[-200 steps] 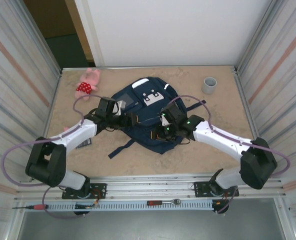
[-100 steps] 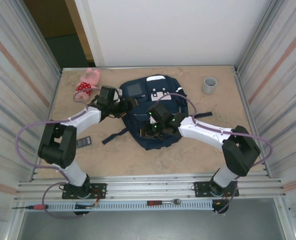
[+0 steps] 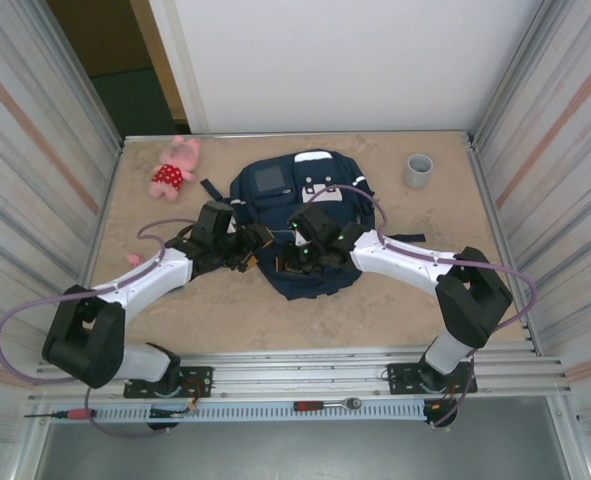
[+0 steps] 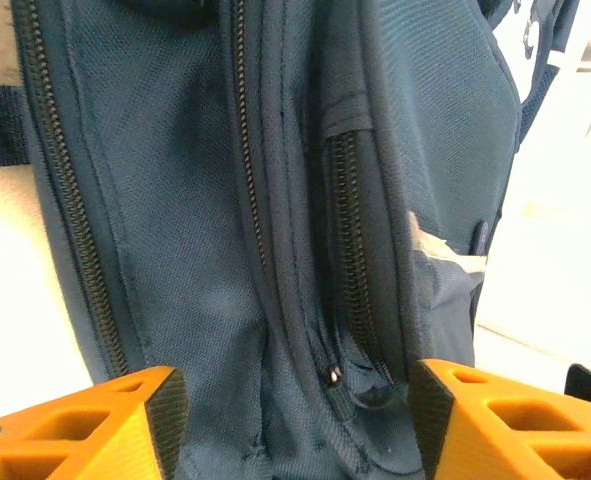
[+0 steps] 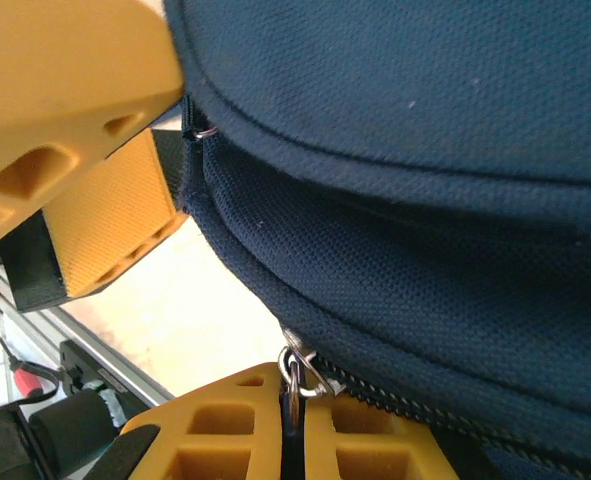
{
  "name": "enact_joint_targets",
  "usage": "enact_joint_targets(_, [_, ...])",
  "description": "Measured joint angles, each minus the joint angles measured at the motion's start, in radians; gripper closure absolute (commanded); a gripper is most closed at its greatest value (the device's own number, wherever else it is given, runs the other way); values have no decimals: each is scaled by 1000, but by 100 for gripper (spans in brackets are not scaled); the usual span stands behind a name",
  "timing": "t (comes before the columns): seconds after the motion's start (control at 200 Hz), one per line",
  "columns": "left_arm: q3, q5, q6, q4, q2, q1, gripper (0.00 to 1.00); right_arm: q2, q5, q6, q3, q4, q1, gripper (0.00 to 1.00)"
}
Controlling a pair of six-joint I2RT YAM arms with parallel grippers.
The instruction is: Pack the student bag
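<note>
Student bag (image 3: pixel 300 215) lay flat in the middle of the table (image 3: pixel 375 310). Right gripper (image 5: pixel 293 400) was pinched tight on its zipper pull (image 5: pixel 293 372), likely to draw it. Left gripper (image 4: pixel 290 400) stood parted astride the zipper seam, seemingly bracing fabric.

The student bag (image 4: pixel 175 250) ran past the top and bottom edges of the left wrist view, where the fingers (image 4: pixel 75 430) of the left hand (image 4: pixel 293 405) were cropped. The lower end of the zipper pull (image 5: pixel 297 372) lay hidden between the closed fingers (image 5: pixel 225 430) of the right hand (image 5: pixel 293 420).
</note>
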Motion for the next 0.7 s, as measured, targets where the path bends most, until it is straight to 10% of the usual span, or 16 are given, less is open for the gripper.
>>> enact_joint_targets(0.316, [23,-6,-95,72,94,-32,100,0,22,-13,0,-31,-6,100])
enact_joint_targets(0.696, [80,11,176,-112,64,99,100,-105,-76,-156,-6,-196,-164,100])
